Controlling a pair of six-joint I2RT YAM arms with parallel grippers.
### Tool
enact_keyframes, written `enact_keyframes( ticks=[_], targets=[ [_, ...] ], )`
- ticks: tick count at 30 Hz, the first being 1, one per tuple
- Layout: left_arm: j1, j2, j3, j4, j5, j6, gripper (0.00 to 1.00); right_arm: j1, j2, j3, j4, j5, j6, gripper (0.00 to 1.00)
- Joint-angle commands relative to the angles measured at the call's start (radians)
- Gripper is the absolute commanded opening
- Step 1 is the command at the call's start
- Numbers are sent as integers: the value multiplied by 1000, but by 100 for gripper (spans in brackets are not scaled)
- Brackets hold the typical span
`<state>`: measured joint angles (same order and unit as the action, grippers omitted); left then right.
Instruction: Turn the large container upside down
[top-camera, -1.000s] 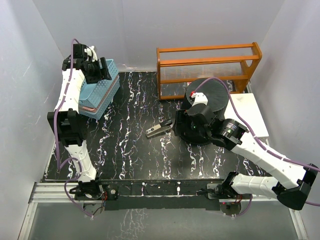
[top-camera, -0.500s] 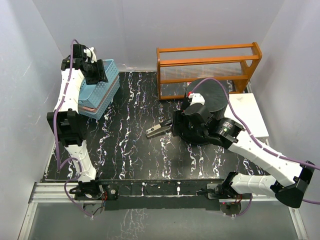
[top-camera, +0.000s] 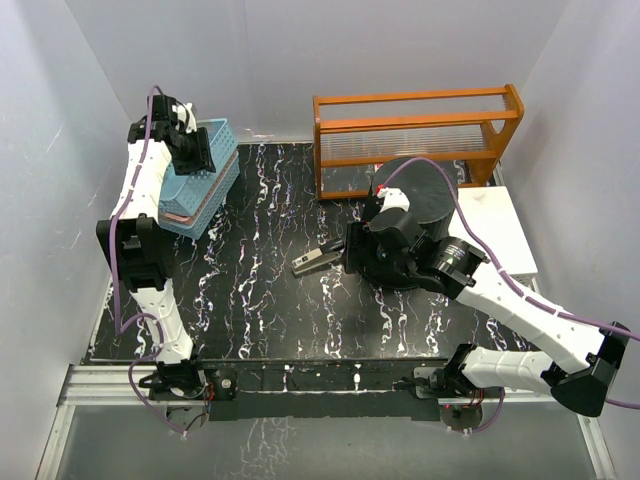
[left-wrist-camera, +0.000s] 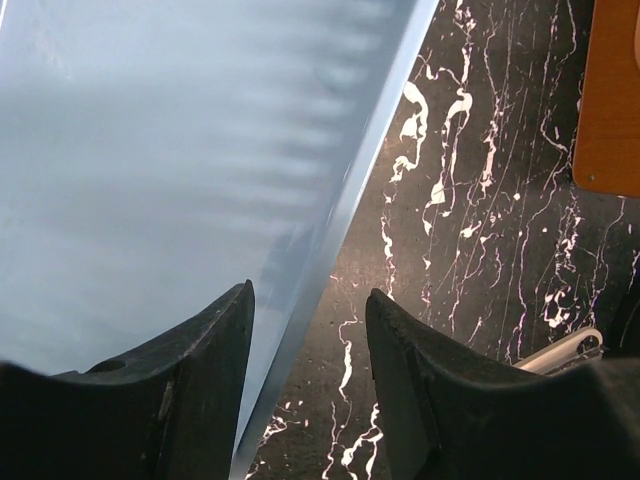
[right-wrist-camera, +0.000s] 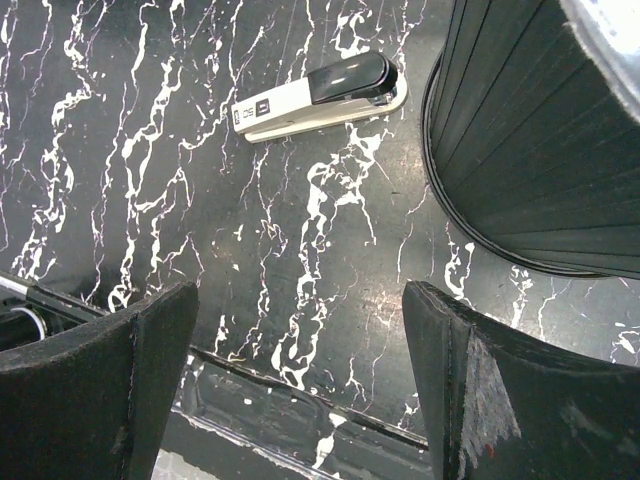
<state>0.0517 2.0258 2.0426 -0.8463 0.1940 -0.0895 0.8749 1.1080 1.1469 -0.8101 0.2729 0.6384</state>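
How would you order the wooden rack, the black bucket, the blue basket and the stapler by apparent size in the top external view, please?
Largest: wooden rack.
Next: black bucket and blue basket, alike and both partly hidden, so unranked.
Smallest: stapler.

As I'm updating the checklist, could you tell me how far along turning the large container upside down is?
Done, apparently: the large container stands rim-down on the table, flat base up. In hand: nothing; the right gripper hangs open beside it, and the left gripper straddles the edge of the blue basket. Left: seemingly just pulling the right gripper clear.
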Motion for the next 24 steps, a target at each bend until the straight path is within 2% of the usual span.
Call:
enact_keyframes(
  ticks=[1, 6, 12, 16, 20, 24],
  targets=[
    [1, -34, -31, 32, 4, 11, 46, -2, -1, 8, 40, 0, 11, 82],
    [1, -56, -19, 39, -14, 24, 38, -2, -5, -4, 50, -14, 18, 82],
    [1, -66, 3, 44, -15, 31, 23, -2, -18, 0, 42, -2, 21, 82],
    [0, -40, 74, 22, -24, 46, 18, -2, -27, 11, 29, -7, 21, 82],
    [0, -23, 190, -2, -25, 39, 0, -1, -51, 11, 44, -25, 33, 82],
    [-3, -74, 223, 0, 30, 29, 0, -2, -75, -8, 58, -19, 40, 82]
  ],
)
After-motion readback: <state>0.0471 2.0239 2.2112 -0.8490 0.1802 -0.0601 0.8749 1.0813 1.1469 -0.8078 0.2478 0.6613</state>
